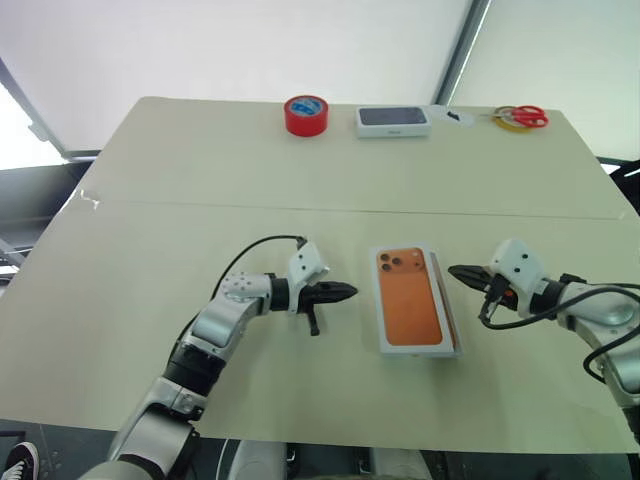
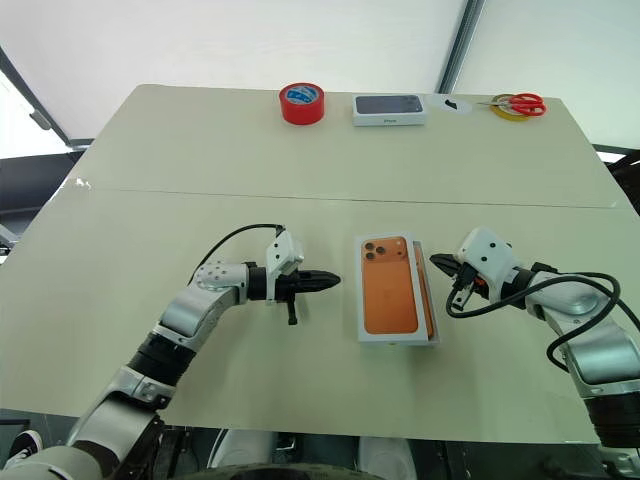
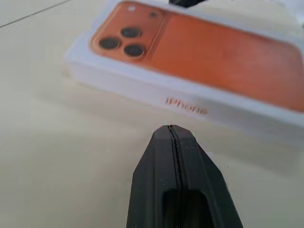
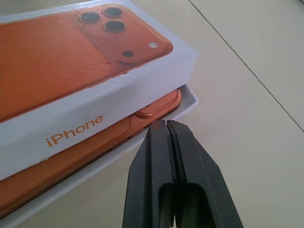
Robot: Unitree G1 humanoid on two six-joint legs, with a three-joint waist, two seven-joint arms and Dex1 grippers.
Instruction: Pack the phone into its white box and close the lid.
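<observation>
Both grippers are pinched shut on nothing. The left gripper hovers just beside the lid on its left, pointing at its long side; the right gripper sits just beside the lid on its right, aimed at that long side, toward its far end.

That lid, with the orange phone picture facing up, lies over the white box but not squarely. In the right wrist view it rides up on the right-hand side, shifted off toward the left, so the phone shows in the gap beneath, lying in the box with its raised camera block poking out under the lid's edge. A strip of orange also shows along the lid's right edge from the head cameras.

My reading is that the packing is done and the closing is only half done: the phone is in, the lid is on top, but it has not dropped down around the box. What is left is to square it up and press it down, probably with a nudge from each side.

Well beyond the lid, at the far edge of the table, stand a roll of red tape, a closed white box with a dark top and red-handled scissors.
</observation>
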